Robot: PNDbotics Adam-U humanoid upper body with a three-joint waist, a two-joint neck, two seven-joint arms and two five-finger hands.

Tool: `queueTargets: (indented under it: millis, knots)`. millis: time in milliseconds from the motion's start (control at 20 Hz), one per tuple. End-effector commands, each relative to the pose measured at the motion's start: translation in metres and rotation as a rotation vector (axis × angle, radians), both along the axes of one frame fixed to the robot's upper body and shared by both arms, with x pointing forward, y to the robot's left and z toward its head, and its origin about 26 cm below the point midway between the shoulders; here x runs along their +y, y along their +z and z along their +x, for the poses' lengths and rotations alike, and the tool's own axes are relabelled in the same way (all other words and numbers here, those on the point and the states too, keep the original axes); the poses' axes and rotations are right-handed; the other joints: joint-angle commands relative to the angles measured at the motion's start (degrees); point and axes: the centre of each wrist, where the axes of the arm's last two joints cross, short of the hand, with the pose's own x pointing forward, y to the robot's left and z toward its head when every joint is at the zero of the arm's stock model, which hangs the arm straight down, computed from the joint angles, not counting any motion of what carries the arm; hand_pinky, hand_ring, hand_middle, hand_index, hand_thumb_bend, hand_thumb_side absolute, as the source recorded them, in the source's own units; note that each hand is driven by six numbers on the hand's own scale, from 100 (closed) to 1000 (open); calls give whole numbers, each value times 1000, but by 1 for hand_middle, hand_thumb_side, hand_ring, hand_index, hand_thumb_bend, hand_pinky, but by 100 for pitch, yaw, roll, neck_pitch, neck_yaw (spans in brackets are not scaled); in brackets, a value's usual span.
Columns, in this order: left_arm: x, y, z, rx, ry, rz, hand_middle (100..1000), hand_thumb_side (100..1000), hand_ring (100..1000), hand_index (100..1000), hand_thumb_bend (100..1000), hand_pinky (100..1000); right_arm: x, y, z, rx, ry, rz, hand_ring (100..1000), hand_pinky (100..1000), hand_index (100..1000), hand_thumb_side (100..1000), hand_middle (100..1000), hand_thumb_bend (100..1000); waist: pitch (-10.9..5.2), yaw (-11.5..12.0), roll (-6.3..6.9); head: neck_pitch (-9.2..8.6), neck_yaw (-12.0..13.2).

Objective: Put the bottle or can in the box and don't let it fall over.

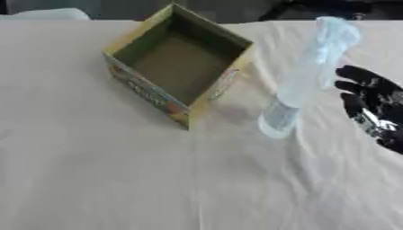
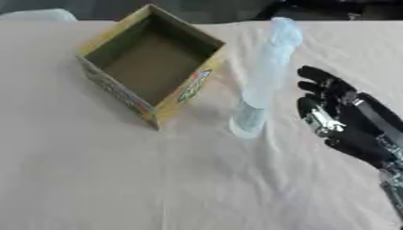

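A tall clear plastic bottle [image 1: 303, 78] stands upright on the cloth-covered table, just right of the box. The open cardboard box [image 1: 179, 56], yellow-edged with a printed side, sits at the upper middle with nothing inside. My right hand [image 2: 340, 119] is black and comes in from the right edge. It is a short gap to the right of the bottle, its fingers straight and apart, not touching the bottle. My left hand shows in neither view.
A beige cloth [image 1: 118, 179] with creases covers the table. A pale rounded thing [image 1: 47, 13] lies at the far left edge. Dark shapes [image 2: 330, 9] stand beyond the table's far right edge.
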Motion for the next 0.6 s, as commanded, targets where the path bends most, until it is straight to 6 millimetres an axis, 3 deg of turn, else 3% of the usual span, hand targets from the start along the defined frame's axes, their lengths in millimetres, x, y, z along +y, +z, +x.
queueTargets:
  millis: [50,600]
  knots:
    - [1,10,-3,-22,-5,38,994,751,1000,718,113,990,-3,13,-2,-19,-7,-36,1000,1000,1000,516,1000,100,-156,11,17,19,29]
    - [1,9,-2,-21,-9,36,994,752,1000,718,113,987,-7,14,12,-17,-61,-97,1000,1000,1000,506,1000,100,-155,65,15,-134,-139]
